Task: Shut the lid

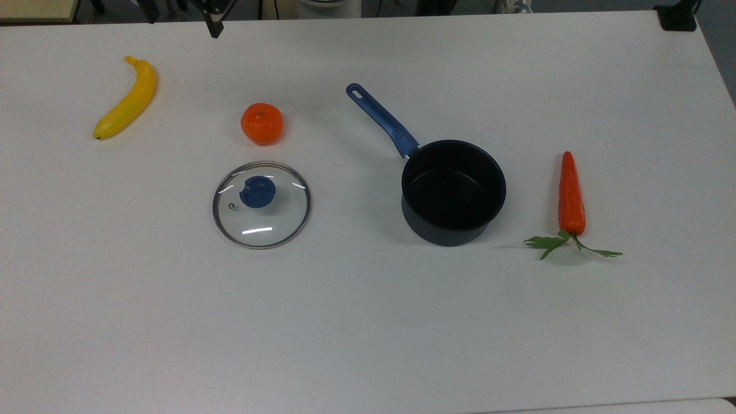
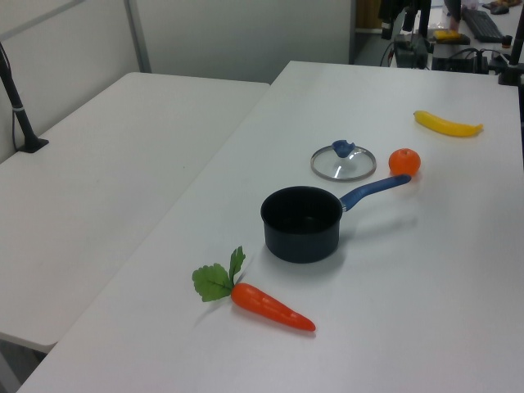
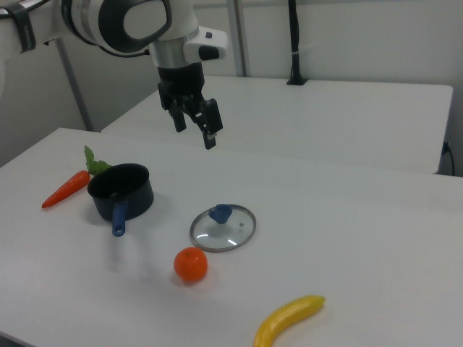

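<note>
In the top view, the lid lies flat on the bench, left of the empty pot, below the orange. The left view shows it beyond the pot. In the right view, the gripper hangs above the bench, fingers apart, holding nothing.

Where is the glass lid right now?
In the top view, the lid lies flat on the table, just below the orange and left of the pot.

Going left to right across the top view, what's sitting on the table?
banana → lid → pot → carrot. The orange sits just above the lid, sharing its span.
</note>
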